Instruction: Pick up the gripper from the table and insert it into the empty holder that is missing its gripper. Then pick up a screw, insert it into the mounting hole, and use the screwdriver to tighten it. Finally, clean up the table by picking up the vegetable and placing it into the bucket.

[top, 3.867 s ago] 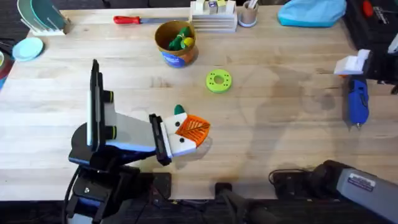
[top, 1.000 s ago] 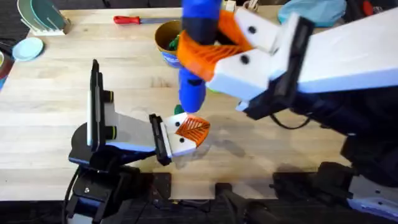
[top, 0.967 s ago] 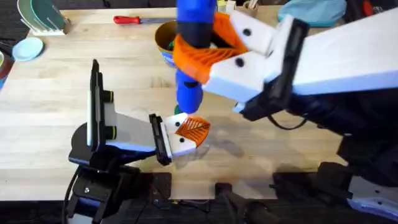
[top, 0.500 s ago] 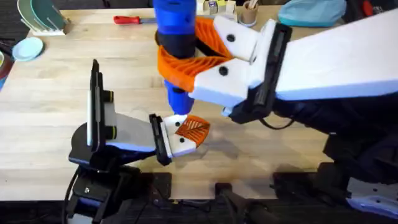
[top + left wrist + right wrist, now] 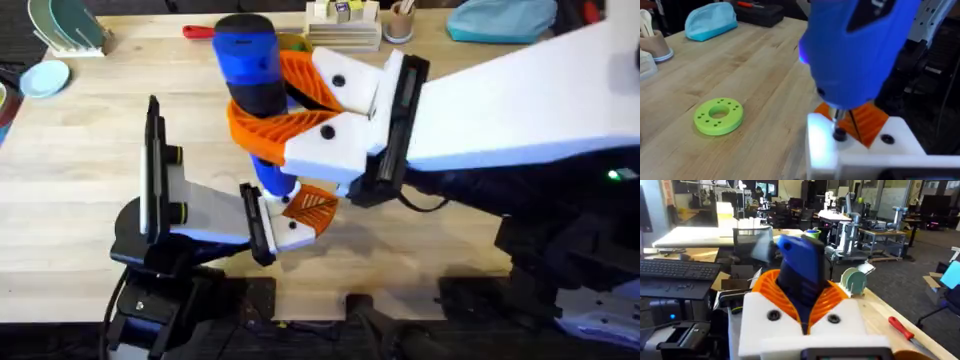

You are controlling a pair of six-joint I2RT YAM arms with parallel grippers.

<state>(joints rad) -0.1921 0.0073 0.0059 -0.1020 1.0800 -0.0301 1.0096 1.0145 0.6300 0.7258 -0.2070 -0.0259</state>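
Observation:
My right gripper [image 5: 256,102] is shut on the blue screwdriver [image 5: 250,70], orange fingers [image 5: 770,287] clamped round its body [image 5: 801,275]. The screwdriver stands nearly upright, with its tip [image 5: 838,119] down on a dark screw [image 5: 839,134] in the white holder block [image 5: 860,150] of my left gripper [image 5: 303,214]. The orange gripper piece [image 5: 861,121] sits in that block, just beyond the screw. The left gripper lies low over the table's near middle. The vegetable is hidden behind the screwdriver, and the bucket is partly hidden behind my right gripper.
A green disc with holes [image 5: 718,116] lies on the table beyond the left gripper. A red-handled screwdriver [image 5: 200,32], a dish rack [image 5: 65,25] and a blue bowl [image 5: 45,78] sit at the far left. A blue pouch [image 5: 500,20] is at the far right.
The screwdriver lay at the table's right edge 3.9 s ago. My right arm has since carried it left and down from over the bucket onto the left gripper's block.

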